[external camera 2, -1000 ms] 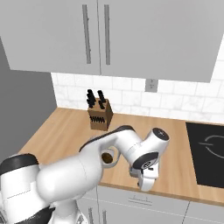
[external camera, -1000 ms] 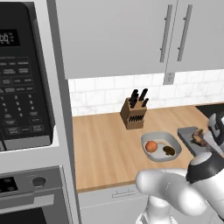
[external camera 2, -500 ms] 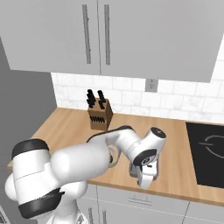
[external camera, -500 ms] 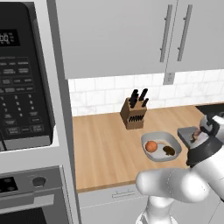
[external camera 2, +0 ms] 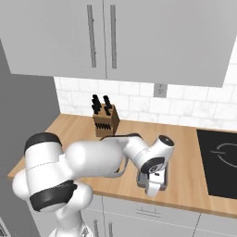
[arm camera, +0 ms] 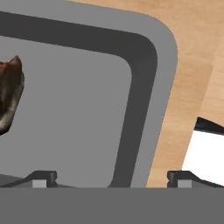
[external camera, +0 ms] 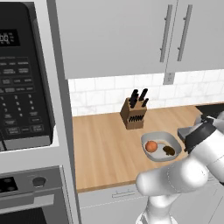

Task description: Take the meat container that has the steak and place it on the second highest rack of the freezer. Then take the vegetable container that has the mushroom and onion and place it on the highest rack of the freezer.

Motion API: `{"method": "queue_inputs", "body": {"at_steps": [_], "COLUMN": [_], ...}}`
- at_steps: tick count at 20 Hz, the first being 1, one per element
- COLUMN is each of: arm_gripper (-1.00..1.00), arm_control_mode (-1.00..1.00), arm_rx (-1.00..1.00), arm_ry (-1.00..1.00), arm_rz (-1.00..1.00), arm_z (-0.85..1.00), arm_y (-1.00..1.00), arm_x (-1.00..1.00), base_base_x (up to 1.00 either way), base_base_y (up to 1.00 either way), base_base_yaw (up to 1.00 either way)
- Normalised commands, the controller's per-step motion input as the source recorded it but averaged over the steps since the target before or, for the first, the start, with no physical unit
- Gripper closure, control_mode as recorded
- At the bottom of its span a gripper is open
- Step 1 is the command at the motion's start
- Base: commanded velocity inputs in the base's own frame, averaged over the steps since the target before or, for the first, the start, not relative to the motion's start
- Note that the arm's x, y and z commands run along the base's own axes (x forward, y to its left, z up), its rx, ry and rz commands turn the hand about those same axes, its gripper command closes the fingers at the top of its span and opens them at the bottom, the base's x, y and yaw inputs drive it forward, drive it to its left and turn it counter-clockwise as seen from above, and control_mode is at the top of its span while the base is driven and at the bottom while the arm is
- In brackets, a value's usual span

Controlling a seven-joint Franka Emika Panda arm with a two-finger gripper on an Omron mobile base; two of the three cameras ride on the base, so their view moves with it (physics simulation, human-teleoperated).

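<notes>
The meat container (arm camera: 87, 109), a grey tray with a rounded corner and a raised rim, is seen from close above in the hand view, with the steak (arm camera: 9, 94) lying as a small brown-red slab at its edge. The tray rests on the wooden table (external camera: 103, 153); in the right base view its edge shows just under the tool (external camera 2: 155, 184). The tool (arm camera: 111, 177) is lowered over the tray with its jaws spread wide apart, one tip over the tray floor and the other beyond the rim, nothing clamped between them. Just beside it, the vegetable container (external camera: 174, 139) sits on the table holding the onion (external camera: 151, 146) and the mushroom (external camera: 169, 150). Behind stands a knife block (external camera: 133, 114) against the tiled wall. Judged from this, the task is at its very start: the first tray is being approached for a grasp on its rim, neither container has been lifted, and both freezer placements remain to be done.
</notes>
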Motion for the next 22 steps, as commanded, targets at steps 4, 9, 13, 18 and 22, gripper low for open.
{"method": "queue_inputs", "body": {"at_steps": [4, 9, 13, 18, 22], "arm_gripper": [-1.0, -1.0, 1.0, 1.0, 1.0], "arm_control_mode": [-1.0, -1.0, -1.0, -1.0, -1.0], "arm_rx": [0.0, 0.0, 0.0, 0.0, 0.0], "arm_ry": [0.01, 0.01, 0.05, 0.02, -0.01], "arm_rz": [-0.06, -0.06, -0.05, 0.0, 0.0], "arm_z": [-0.32, -0.34, -0.36, -0.12, -0.04], "arm_y": [-0.07, -0.03, 0.0, 0.0, 0.11], "arm_x": [0.12, 0.13, 0.26, 0.07, 0.0], "base_base_x": [0.0, 0.0, 0.0, 0.0, 0.0], "base_base_y": [0.0, 0.0, 0.0, 0.0, 0.0], "base_base_yaw": [0.0, 0.0, 0.0, 0.0, 0.0]}}
